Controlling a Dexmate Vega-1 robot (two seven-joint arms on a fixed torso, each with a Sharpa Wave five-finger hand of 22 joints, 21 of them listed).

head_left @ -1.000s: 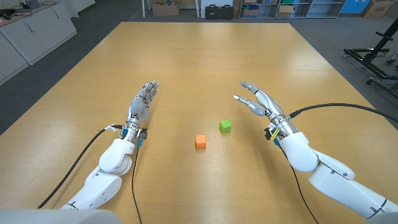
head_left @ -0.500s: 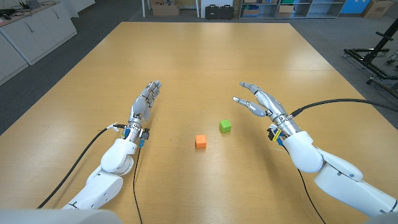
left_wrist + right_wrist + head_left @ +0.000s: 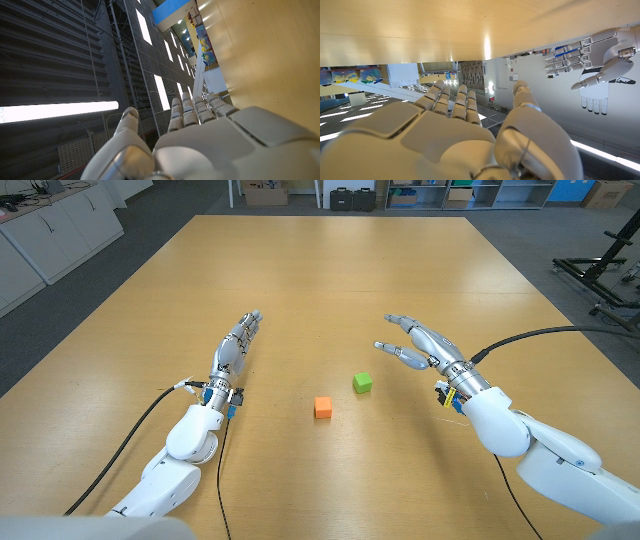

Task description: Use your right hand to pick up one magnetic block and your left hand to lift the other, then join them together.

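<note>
Right now we have both hands up over the wooden bench with nothing in either of them. Our right hand has its fingers spread apart and reaching forward, thumb held out to the inner side, and no block is between them. The green block sits on the bench just inward of that hand and a little nearer to us than its fingertips, close to it but apart. The orange block lies further inward and nearer to us again, near the green one, the two not touching. Both blocks sit between our two hands, the orange one roughly midway and the green one closer to the right hand.

Our left hand is stretched out straight, fingers together and extended, holding nothing; the orange block is off to its inner side, well apart from it.

From the left wrist we see the palm of that hand with its fingers straight beside the bench surface. From the right wrist we see the palm of the right hand, fingers extended and slightly parted.
</note>
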